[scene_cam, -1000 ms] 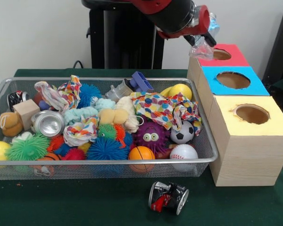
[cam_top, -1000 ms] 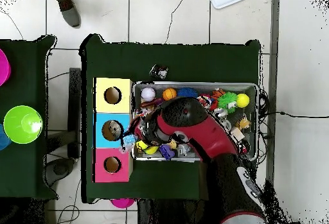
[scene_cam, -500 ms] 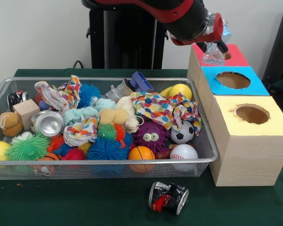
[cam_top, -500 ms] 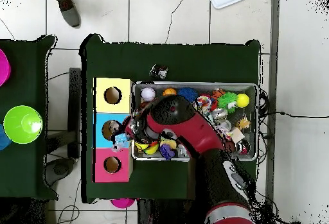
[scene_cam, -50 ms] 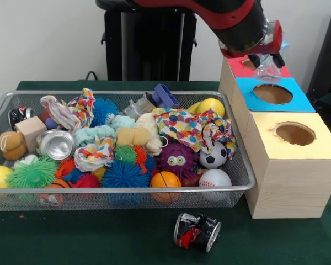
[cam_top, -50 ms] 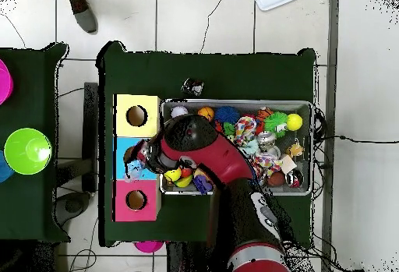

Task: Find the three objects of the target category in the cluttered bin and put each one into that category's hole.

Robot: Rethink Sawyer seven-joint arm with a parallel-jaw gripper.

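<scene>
The gripper [scene_cam, -50 ms: 266, 58] is pinching a crumpled clear plastic bottle [scene_cam, -50 ms: 266, 70], which dangles just below it. From here the bottle hangs over the seam between the red box [scene_cam, -50 ms: 273, 69] and the blue box [scene_cam, -50 ms: 295, 102], the blue hole [scene_cam, -50 ms: 272, 94] just nearer me, the red hole [scene_cam, -50 ms: 247, 63] behind. Which hole is meant I can't judge.

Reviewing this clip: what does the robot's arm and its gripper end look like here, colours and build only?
The arm is thick and rounded, mostly black with glossy red bands and covers. In the overhead view it reads as a red shell with black joints, turning dark grey with small markings near the base. The gripper is small and dark beneath a red collar; its two fingers can be made out.
</scene>
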